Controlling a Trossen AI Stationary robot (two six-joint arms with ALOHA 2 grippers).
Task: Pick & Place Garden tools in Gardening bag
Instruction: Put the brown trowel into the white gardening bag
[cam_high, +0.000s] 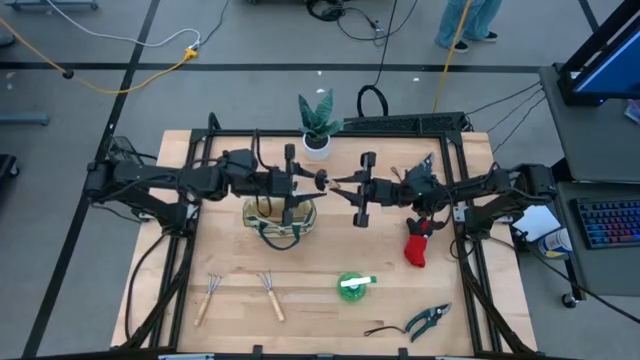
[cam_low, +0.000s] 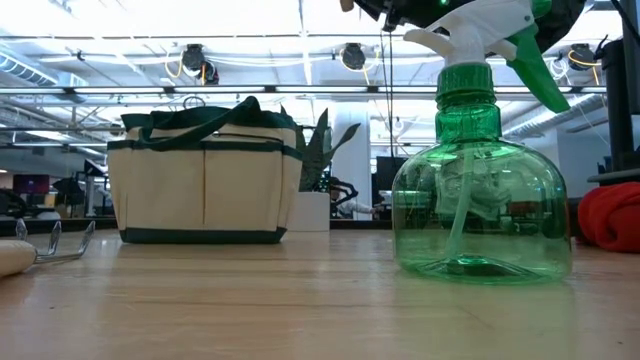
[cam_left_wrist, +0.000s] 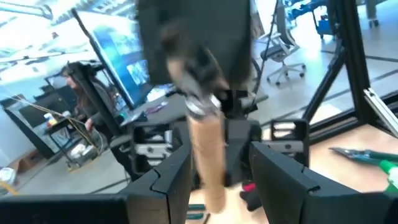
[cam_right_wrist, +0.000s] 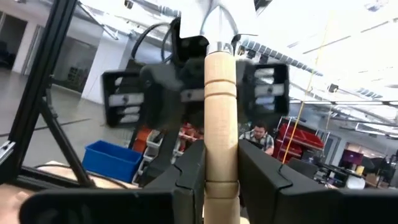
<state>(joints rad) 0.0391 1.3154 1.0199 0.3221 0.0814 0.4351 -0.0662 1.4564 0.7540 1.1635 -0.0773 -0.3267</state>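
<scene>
The high view shows both arms reaching toward the table's middle, their grippers meeting just in front of the green plant in a white pot (cam_high: 318, 125). The right gripper (cam_high: 352, 189) is clenched on the wooden handle of a small trowel (cam_right_wrist: 221, 112), and the right wrist view shows the pale handle pinched between its two dark fingers (cam_right_wrist: 189, 177) with the metal neck rising beyond. The left gripper (cam_high: 305, 181) hovers above the gardening bag (cam_high: 279, 219), and in the left wrist view the same wooden handle (cam_left_wrist: 208, 155) stands between its fingers (cam_left_wrist: 166, 180), which are spread and not pressing it (a gap shows on either side). The cream bag with dark green trim sits upright on the table beneath the left arm. Along the near edge lie two wooden-handled mini rakes (cam_high: 208, 296) (cam_high: 271, 294), side by side but apart, then a green spray bottle (cam_high: 353, 286) with a white trigger head, standing upright, then teal-handled pruning shears (cam_high: 428, 322) toward the right corner. A red-black glove (cam_high: 417, 243) lies under the right arm. A person's legs (cam_high: 468, 22) show on the floor beyond the table.
</scene>
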